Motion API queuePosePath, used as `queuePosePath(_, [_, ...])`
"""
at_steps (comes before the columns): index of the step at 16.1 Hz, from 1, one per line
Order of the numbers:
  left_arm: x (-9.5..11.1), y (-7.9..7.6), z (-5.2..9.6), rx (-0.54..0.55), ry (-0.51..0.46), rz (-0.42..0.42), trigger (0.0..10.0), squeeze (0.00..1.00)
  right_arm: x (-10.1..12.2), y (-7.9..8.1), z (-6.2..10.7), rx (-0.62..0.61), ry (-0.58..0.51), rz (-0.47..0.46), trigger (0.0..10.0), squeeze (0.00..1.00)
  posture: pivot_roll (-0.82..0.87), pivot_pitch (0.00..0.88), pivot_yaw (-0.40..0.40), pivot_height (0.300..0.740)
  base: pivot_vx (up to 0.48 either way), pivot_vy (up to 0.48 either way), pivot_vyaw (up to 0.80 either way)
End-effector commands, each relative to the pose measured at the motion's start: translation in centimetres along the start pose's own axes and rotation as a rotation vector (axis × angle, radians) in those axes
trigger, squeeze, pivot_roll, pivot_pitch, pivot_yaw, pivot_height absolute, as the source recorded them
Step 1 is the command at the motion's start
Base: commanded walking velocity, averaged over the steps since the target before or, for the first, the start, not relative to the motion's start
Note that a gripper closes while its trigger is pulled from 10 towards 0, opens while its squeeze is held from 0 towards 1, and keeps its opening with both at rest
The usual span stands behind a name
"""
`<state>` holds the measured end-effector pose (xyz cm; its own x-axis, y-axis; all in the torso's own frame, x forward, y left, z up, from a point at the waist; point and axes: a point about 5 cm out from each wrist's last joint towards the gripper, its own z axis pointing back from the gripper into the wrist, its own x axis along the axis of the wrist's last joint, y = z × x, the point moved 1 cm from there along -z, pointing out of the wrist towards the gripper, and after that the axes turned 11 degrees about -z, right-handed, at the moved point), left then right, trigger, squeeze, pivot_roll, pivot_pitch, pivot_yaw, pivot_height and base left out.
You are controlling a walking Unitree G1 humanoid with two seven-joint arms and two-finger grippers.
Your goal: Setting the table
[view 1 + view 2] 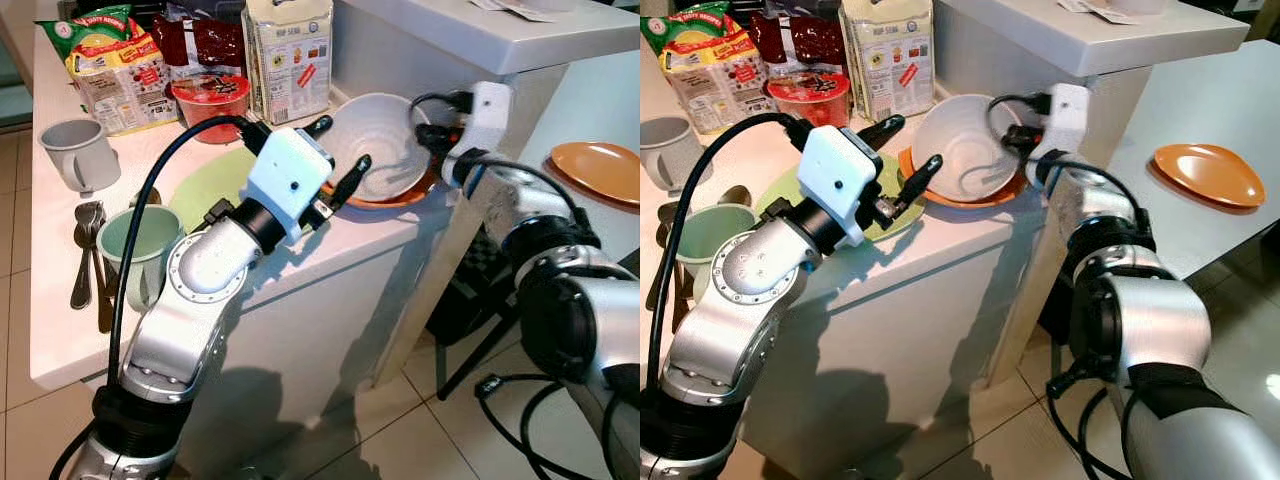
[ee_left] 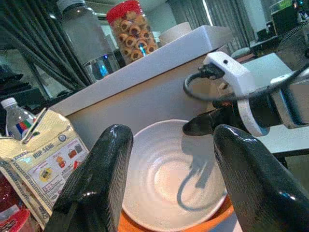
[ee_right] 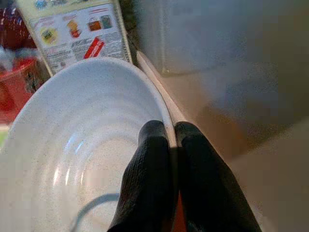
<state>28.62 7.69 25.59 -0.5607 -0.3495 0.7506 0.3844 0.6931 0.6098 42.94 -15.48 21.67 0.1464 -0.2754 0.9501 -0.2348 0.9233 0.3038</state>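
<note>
Pinching the white bowl (image 1: 378, 150) rim, the right gripper (image 3: 170, 145) is tilting it on an orange plate (image 1: 940, 193).
The left gripper (image 1: 340, 158) is hovering beside it over the surface (image 1: 60, 300), fingers (image 2: 99, 179) spread apart.

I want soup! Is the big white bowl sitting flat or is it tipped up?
Tipped up. The white bowl leans on the orange plate, its opening facing sideways, with the right gripper pinching its rim.
</note>
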Motion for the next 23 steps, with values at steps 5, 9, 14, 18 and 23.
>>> queuePosePath(5, [0.3, 0.9, -0.3, 0.078, -0.009, -0.013, 10.0, 0.0, 2.6, 1.3, 0.3, 0.081, -0.194, 0.314, 0.0, 0.0, 0.01, 0.0, -0.044, 0.74, 0.0, 0.0, 0.0])
queuePosePath(9, [0.0, 2.6, -0.4, 0.182, 0.016, -0.038, 10.0, 0.0, 3.9, 3.1, 0.7, 0.178, -0.338, 0.468, 0.0, 0.0, 0.02, 0.0, -0.045, 0.74, 0.0, 0.0, 0.0])
queuePosePath(14, [-0.5, 6.7, 0.9, 0.413, 0.093, -0.017, 10.0, 0.0, 6.8, 5.5, 3.2, 0.284, -0.664, 0.55, 0.0, 0.0, 0.04, 0.0, -0.039, 0.74, 0.0, 0.0, 0.0])
queuePosePath(18, [-0.8, 6.8, 1.6, 0.457, 0.098, 0.088, 10.0, 0.0, 8.5, 7.8, 8.1, 0.35, -0.859, 0.5, 0.0, 0.0, 0.02, 0.0, -0.032, 0.74, 0.0, 0.0, 0.0])
queuePosePath(23, [0.4, 5.9, 1.8, 0.415, 0.05, 0.133, 10.0, 0.0, 5.1, 8.2, 12.4, 0.27, -0.741, 0.378, 10.0, 0.0, 0.03, 0.0, -0.029, 0.74, 0.0, 0.0, 0.0])
